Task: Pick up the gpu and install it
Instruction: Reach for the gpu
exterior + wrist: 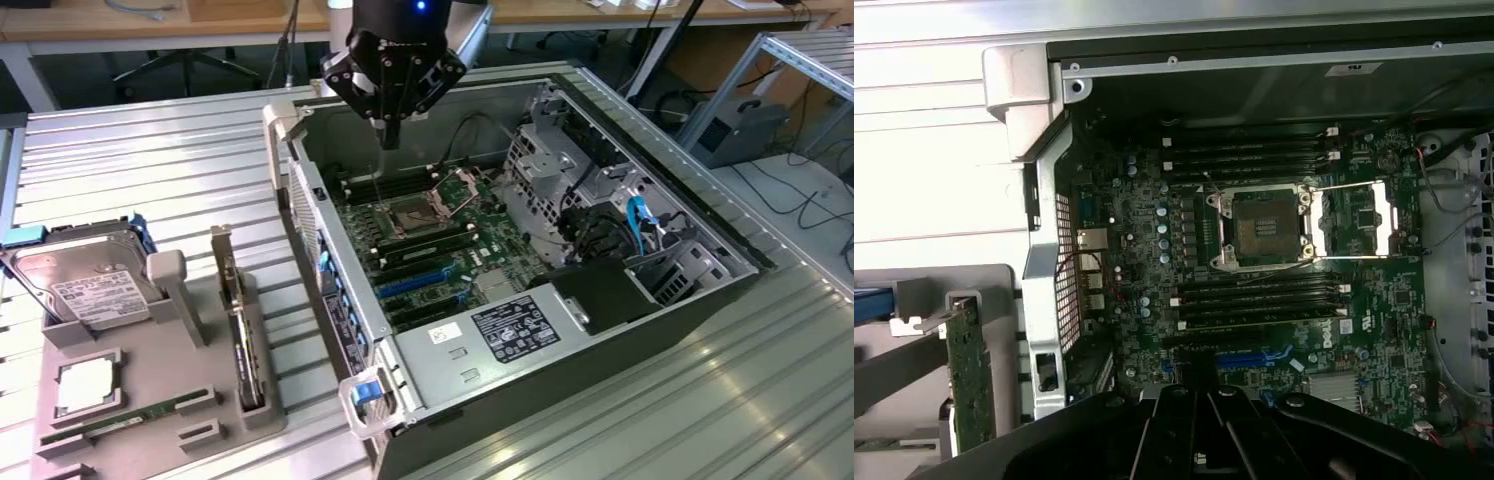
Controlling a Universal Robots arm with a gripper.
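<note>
1. While it hovers over the open computer case (414,375), above the motherboard (427,235), the gripper (388,135) is clenched on nothing.
2. The gpu (240,320) stands on edge in a gray holder (200,372) just beside the case, on the exterior view's left.

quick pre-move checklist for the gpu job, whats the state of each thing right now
1. gpu standing on edge in the gray holder, untouched: ok
2. claw empty, above the open case: ok
3. claw open enough to take a card: not ok, it is shut
4. Case side off, board exposed: ok
5. blue slots on the board free of cards: ok
6. Loose cables clear of those slots: cannot tell
</note>
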